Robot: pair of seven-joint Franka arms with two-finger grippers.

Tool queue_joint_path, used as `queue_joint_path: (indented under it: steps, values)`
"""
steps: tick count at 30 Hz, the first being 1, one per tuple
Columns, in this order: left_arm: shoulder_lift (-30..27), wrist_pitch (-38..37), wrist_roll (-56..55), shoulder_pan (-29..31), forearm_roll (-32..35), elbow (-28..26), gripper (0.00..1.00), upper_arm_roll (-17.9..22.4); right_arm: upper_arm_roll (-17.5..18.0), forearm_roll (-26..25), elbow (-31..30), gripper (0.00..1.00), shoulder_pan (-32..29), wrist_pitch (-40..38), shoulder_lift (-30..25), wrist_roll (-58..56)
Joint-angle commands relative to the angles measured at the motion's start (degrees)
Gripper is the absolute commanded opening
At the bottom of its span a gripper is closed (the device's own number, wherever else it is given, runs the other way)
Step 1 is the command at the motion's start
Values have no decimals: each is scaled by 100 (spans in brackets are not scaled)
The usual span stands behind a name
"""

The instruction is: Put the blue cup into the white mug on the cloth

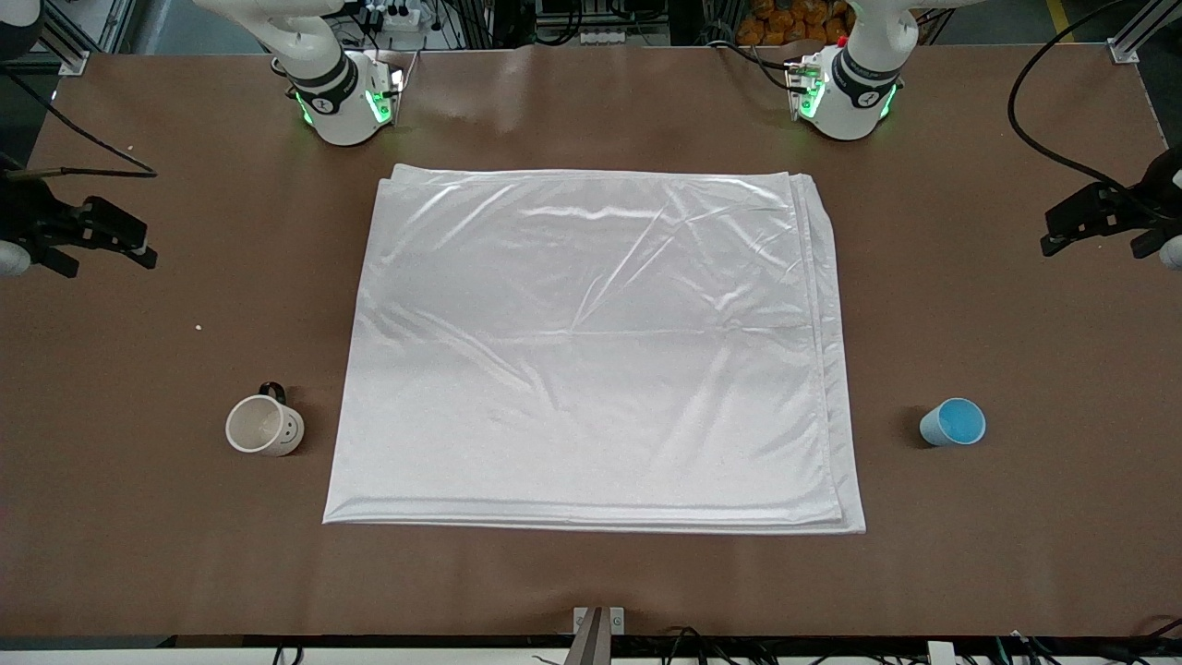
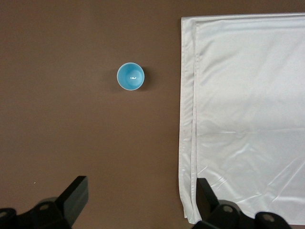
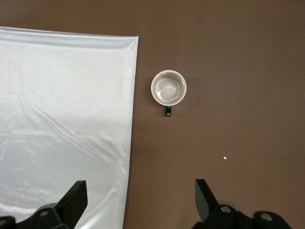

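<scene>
A big shiny cloth [image 1: 596, 346] lies flat on the brown surface [image 1: 138, 517]. The white mug [image 1: 264, 426] stands beside it toward the right arm's end. The blue cup [image 1: 953, 422] stands toward the left arm's end.

Brown table [image 1: 591, 102], matte under light; cables [image 1: 1043, 129] along edges.

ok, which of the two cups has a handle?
The white mug, on bare table at the right arm's end beside the cloth; small black handle at its rim. The blue cup, at the left arm's end, has none.
</scene>
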Motion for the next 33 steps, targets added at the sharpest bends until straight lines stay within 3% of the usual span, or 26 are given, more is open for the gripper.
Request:
queue_joint_path:
  steps: [1, 13, 21, 33]
  values:
    - [-72, -78, 91, 4, 69, 11, 100, -9, -15, -29, 36, 100, -3, -26, -1, 80]
    - [77, -104, 82, 39, 8, 19, 100, 26, -15, -38, -8, 100, -3, -35, 69, 80]
    - [823, -16, 214, 381, 105, 72, 100, 35, -15, -47, -359, 100, -3, 106, 166, 80]
    - [1975, 1187, 285, 698, 210, 72, 100, 35, -15, -47, -623, 100, -117, 536, 754, 80]
